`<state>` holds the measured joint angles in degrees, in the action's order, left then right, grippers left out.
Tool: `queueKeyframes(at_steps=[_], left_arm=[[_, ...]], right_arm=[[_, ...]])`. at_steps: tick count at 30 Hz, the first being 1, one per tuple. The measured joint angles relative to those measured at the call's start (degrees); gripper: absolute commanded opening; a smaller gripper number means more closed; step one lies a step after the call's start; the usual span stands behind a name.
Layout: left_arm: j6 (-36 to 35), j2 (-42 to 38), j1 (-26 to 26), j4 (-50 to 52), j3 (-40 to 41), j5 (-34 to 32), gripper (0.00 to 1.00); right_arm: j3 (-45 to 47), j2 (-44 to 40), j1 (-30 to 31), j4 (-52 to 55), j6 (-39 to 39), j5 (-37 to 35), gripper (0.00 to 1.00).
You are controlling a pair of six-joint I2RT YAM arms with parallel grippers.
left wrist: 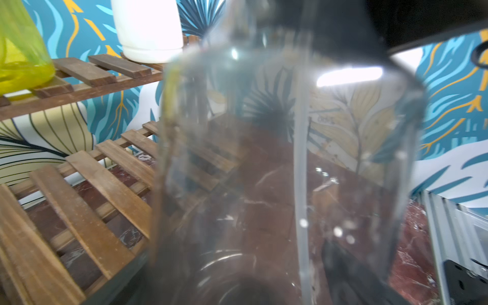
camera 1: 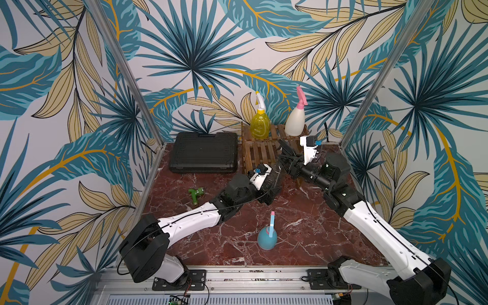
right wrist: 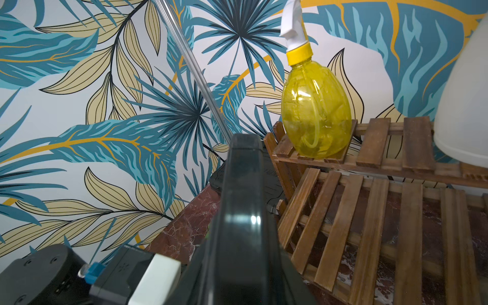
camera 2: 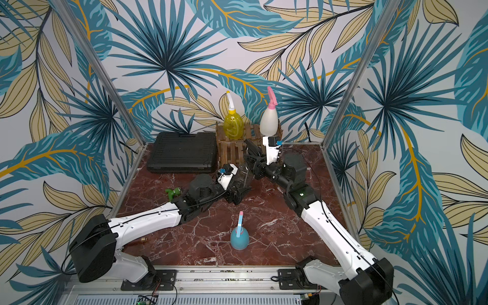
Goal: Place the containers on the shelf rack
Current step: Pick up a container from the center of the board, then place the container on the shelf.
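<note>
The smoky bottle [left wrist: 277, 158] hangs between both arms beside the shelf rack [camera 1: 260, 154], at 12 o'clock on the worktop [camera 1: 303, 237], likely a handover. The right end effector [camera 1: 288, 158] clamps its black trigger for upright placement; the left end effector [camera 1: 274, 181] surrounds the body, and I cannot tell if it grips

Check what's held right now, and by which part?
Smoky clear bottle, apparently by its black trigger head in the right end effector; left end effector's grip on the body can't be told.
</note>
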<state>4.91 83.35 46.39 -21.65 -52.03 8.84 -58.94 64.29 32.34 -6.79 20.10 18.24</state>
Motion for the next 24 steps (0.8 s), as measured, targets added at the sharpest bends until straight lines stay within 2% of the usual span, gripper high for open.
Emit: queueKeyframes(at_steps=[6,13,18,24], left_arm=[[1.18,-6.25,-1.36,1.31,1.57,3.19,1.00],[3.45,-14.53,-8.22,6.32,2.19,4.37,1.00],[3.15,-18.56,-12.85,8.94,3.56,3.39,1.00],[2.97,-20.85,-15.08,8.37,8.04,2.60,1.00]], right_arm=[[2.95,-6.54,0.11,1.68,-5.09,-8.02,0.08],[5.42,-10.47,0.11,2.75,-10.43,-17.73,0.05],[5.22,-6.62,-0.61,2.34,-14.71,-21.66,0.05],[3.17,2.40,-2.56,0.28,-18.71,-22.51,0.04]])
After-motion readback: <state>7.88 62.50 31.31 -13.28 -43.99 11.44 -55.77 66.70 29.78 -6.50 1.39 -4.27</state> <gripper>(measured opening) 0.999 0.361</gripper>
